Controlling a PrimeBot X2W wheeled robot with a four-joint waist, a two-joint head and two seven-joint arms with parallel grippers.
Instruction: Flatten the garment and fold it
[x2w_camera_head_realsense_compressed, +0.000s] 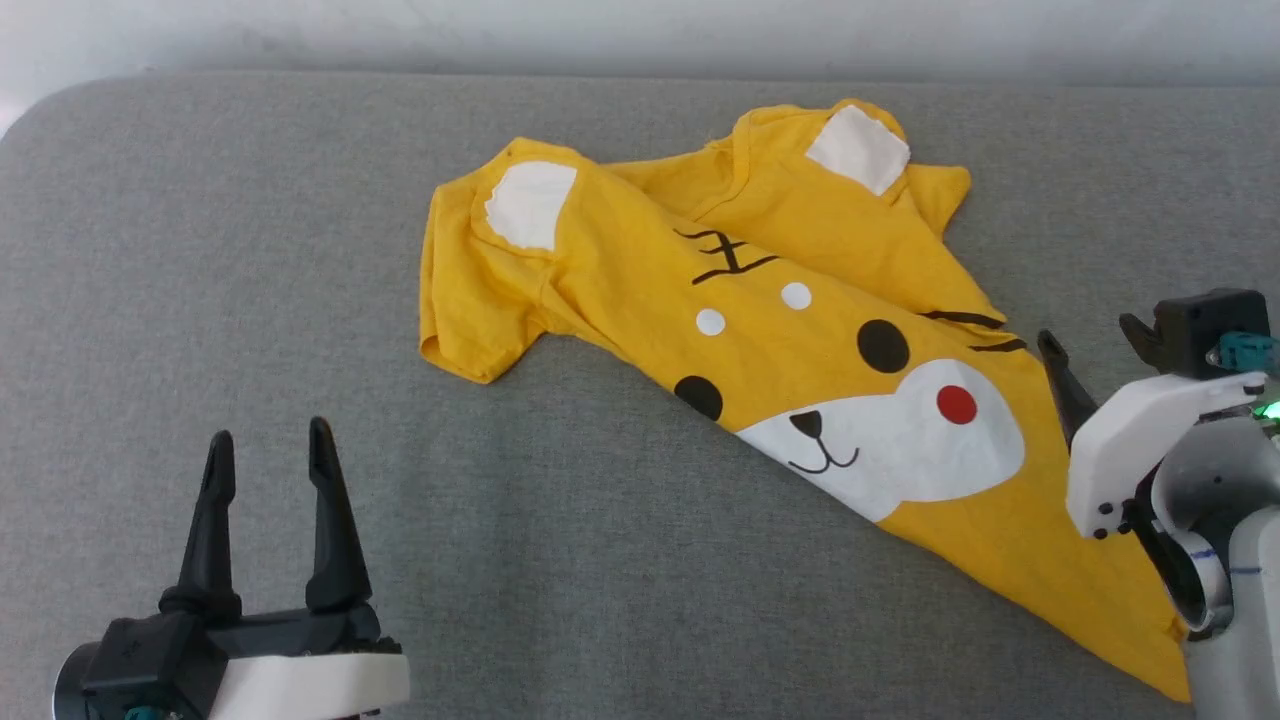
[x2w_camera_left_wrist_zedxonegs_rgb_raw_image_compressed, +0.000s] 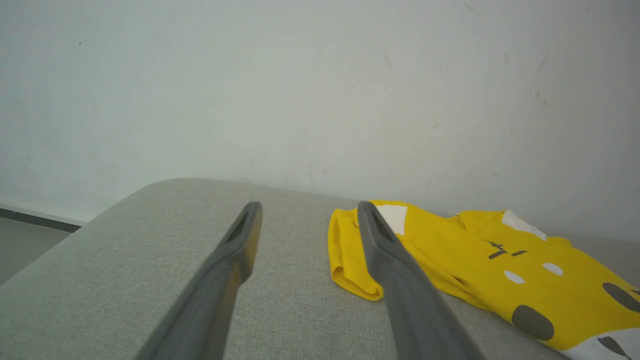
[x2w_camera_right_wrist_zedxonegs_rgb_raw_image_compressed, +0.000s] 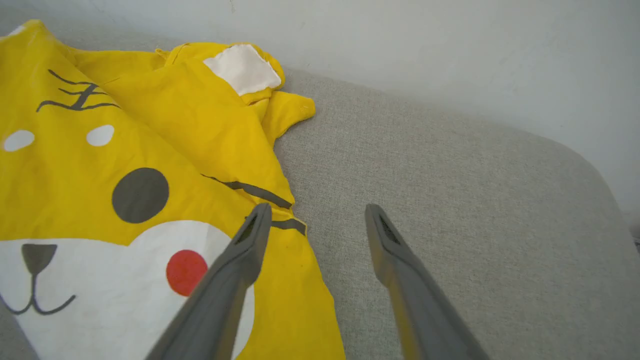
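Both spread and empty, the right pincer (x2w_camera_right_wrist_zedxonegs_rgb_raw_image_compressed: 317, 210) hovers at the edge of the garment (x2w_camera_head_realsense_compressed: 800, 330) and the left pincer (x2w_camera_head_realsense_compressed: 270, 435) sits well apart from its sleeve; skewed and doubled over on the counter (x2w_camera_head_realsense_compressed: 200, 250), it could bunch if pinched through both layers.

Left gripper (x2w_camera_head_realsense_compressed: 270, 432): long tapered black fingers (x2w_camera_head_realsense_compressed: 330, 520), black base, white wrist shell (x2w_camera_head_realsense_compressed: 310, 685). Right gripper (x2w_camera_head_realsense_compressed: 1085, 328): white cover (x2w_camera_head_realsense_compressed: 1150, 430), dark screws (x2w_camera_head_realsense_compressed: 1104, 508), teal connector (x2w_camera_head_realsense_compressed: 1245, 350), green light (x2w_camera_head_realsense_compressed: 1270, 408).
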